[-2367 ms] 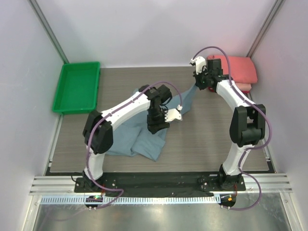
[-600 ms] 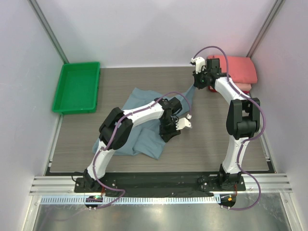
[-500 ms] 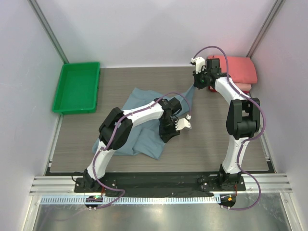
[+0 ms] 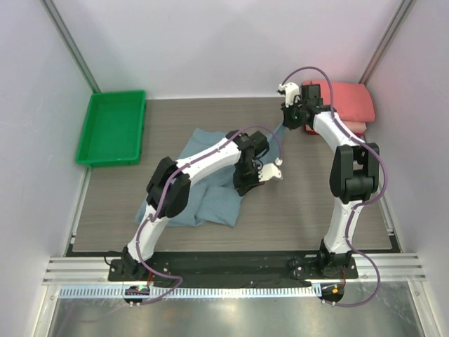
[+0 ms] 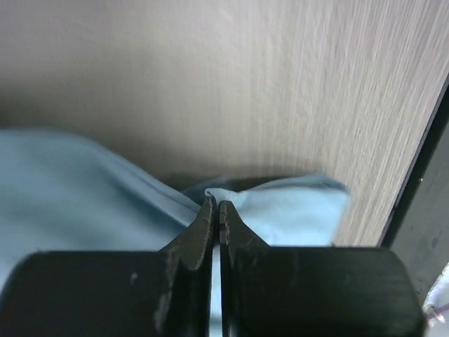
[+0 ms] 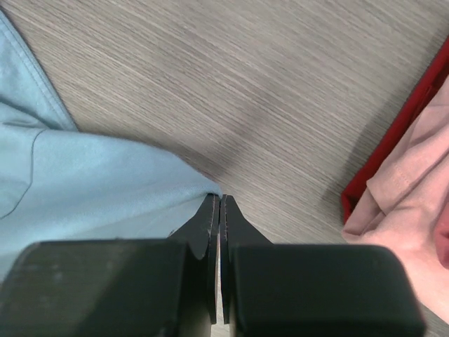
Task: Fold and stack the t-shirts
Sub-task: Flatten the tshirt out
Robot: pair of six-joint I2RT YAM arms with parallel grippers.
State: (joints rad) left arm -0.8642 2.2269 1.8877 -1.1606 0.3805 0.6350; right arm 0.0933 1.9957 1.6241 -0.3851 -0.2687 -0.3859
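Note:
A dusty blue t-shirt [image 4: 210, 203] lies crumpled in the middle of the table. My left gripper [image 4: 242, 187] is shut on a pinch of its near right edge; in the left wrist view the fingers [image 5: 216, 205] meet on a small fold of blue cloth [image 5: 295, 207]. My right gripper [image 4: 286, 126] is shut on a far corner of the same shirt, pulled out towards the back right. In the right wrist view its tips [image 6: 217, 199] clamp the blue hem [image 6: 105, 182]. Folded pink and red t-shirts [image 4: 351, 103] are stacked at the back right corner [image 6: 410, 203].
A green plastic tray [image 4: 112, 126] sits at the back left. White walls stand close on both sides and behind. Bare wood-grain tabletop [image 4: 309, 203] lies between the blue shirt and the right arm.
My left gripper has closed onto the blue shirt's edge after moving down and slightly to the right. The right arm has stayed put, still holding its corner.

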